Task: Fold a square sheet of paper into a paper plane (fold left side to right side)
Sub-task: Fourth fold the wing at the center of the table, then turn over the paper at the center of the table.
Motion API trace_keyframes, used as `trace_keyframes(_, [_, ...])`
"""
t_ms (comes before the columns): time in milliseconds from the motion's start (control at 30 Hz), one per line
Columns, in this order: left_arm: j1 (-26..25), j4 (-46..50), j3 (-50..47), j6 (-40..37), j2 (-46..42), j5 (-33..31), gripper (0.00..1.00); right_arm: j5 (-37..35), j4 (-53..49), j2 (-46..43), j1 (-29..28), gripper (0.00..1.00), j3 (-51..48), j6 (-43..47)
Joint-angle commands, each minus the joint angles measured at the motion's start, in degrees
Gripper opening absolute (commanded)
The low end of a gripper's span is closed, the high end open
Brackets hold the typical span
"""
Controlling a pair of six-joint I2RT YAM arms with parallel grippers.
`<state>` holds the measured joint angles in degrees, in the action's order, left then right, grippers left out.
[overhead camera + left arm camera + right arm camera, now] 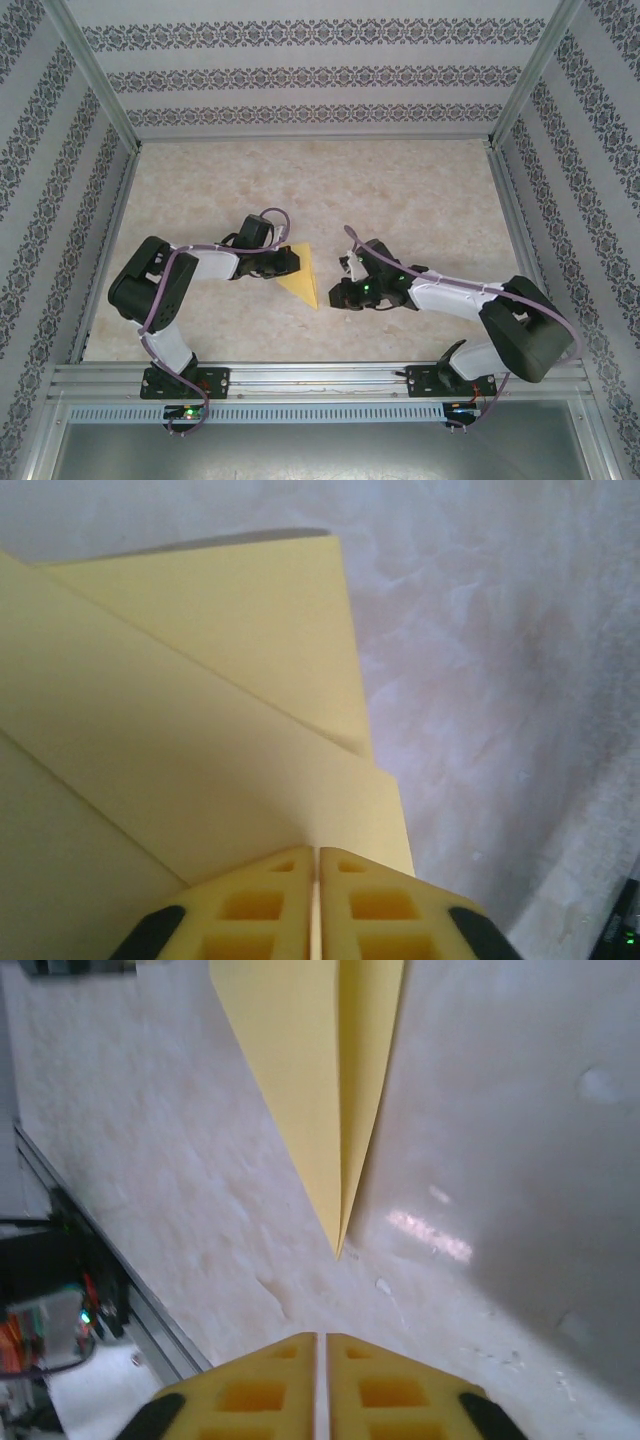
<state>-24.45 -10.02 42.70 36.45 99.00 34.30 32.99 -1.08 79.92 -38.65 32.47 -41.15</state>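
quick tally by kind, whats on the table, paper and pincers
paper: 1
pincers: 2 (left pincer, right pincer)
total: 3

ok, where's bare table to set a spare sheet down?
Far half of the table, up to the back wall, is bare. Crowded at centre: left fingers at the yellow paper, right fingers just short of its tip.
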Motion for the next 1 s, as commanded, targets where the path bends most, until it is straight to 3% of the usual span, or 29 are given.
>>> trace_keyframes(0, [-0.42,-0.71,1.00,1.57,-5.00,1.34,0.15,1.33,-0.15,-0.49,1.99,0.24,0.86,4.54])
trace_keyframes(133, [-0.17,2.76,1.67,-0.65,-11.70,-2.24,0.22,0.67,1.45,2.41,2.58,0.38,4.19,7.83])
trace_keyframes(267, [0.32,8.24,0.62,-4.52,-19.58,-8.68,0.30,0.96,2.75,7.44,1.90,0.46,8.41,11.21])
trace_keyframes(533, [1.79,9.35,-6.51,-5.95,-32.60,-16.11,0.47,1.19,4.66,18.08,0.15,0.48,15.34,14.38])
trace_keyframes(800, [2.98,10.28,-8.00,-5.94,-36.60,-16.81,0.53,1.68,7.53,24.06,-0.37,0.37,17.32,13.77])
trace_keyframes(967, [3.14,10.11,-7.74,-5.78,-37.62,-16.36,0.54,2.60,8.90,23.35,-0.26,0.11,16.51,13.20])
